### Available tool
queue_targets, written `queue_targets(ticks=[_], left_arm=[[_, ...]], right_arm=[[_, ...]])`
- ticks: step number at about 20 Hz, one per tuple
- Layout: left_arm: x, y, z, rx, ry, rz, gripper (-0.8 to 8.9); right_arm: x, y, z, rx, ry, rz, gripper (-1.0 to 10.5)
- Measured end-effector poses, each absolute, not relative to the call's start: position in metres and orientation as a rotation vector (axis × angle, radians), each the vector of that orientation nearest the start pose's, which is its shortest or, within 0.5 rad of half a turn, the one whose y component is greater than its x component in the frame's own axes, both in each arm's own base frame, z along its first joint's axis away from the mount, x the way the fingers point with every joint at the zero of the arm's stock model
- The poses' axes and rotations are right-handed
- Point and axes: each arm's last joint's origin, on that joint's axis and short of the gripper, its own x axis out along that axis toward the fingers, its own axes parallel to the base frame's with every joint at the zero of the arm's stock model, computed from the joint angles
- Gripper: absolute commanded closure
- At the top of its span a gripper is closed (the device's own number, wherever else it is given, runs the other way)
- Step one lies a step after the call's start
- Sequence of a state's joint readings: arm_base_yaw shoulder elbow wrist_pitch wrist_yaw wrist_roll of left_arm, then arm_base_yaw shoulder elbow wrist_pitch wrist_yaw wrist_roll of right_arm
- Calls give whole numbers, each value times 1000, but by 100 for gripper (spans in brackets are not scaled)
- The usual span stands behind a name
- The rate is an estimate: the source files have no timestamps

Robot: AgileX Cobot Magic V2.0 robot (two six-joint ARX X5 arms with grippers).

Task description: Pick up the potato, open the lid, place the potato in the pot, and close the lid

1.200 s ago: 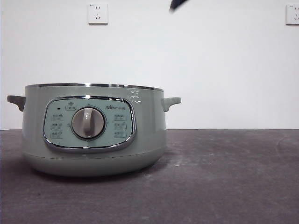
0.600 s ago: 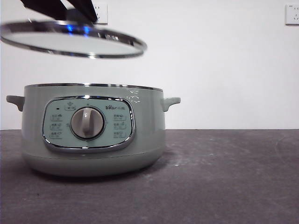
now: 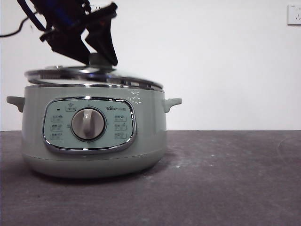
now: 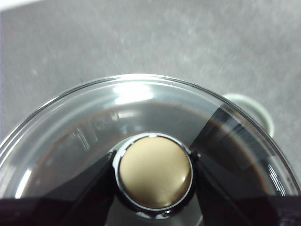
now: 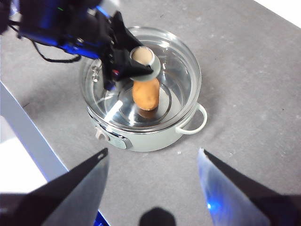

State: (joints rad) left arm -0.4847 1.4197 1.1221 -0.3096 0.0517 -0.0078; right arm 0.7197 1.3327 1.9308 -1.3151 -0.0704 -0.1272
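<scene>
Lid (image 3: 94,77) hangs directly beneath the left gripper (image 3: 96,59), clamped by its knob (image 4: 155,172), slightly tilted just above the pot (image 3: 94,136) rim; right gripper (image 5: 150,188) waits open.

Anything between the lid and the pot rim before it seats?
Nothing visible. The left gripper holds the lid by its knob just over the pot; the potato lies low inside, below the glass.

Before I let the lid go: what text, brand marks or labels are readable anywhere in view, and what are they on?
"Bear": likely reading of the small brand mark on the pot's control panel, blurred.
Button icons around the dial: too small to read.
White marks near the rim: unreadable.
Lid, wall sockets: no text.
</scene>
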Motion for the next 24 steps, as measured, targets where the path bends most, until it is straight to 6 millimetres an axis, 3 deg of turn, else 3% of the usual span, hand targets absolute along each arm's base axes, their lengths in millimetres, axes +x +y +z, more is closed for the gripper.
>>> queue_targets(ticks=[9, 10, 12, 13, 16, 20, 24], left_arm=[[273, -145, 293, 127, 670, -511, 807], [273, -145, 293, 127, 670, -512, 740], [273, -145, 293, 127, 670, -511, 454], [273, -145, 293, 127, 666, -507, 391], [275, -144, 295, 140, 635, -474, 381], [269, -139, 312, 126, 552, -464, 381], [233, -123, 356, 117, 510, -481, 382]], right_arm=[[148, 133, 484, -350, 650, 800, 636], [148, 133, 484, -350, 650, 800, 636], [148, 133, 484, -351, 650, 800, 636], [148, 133, 484, -351, 651, 800, 636], [148, 133, 484, -352, 656, 800, 636], [148, 133, 484, -352, 657, 801, 636], [151, 128, 482, -333, 679, 772, 637]])
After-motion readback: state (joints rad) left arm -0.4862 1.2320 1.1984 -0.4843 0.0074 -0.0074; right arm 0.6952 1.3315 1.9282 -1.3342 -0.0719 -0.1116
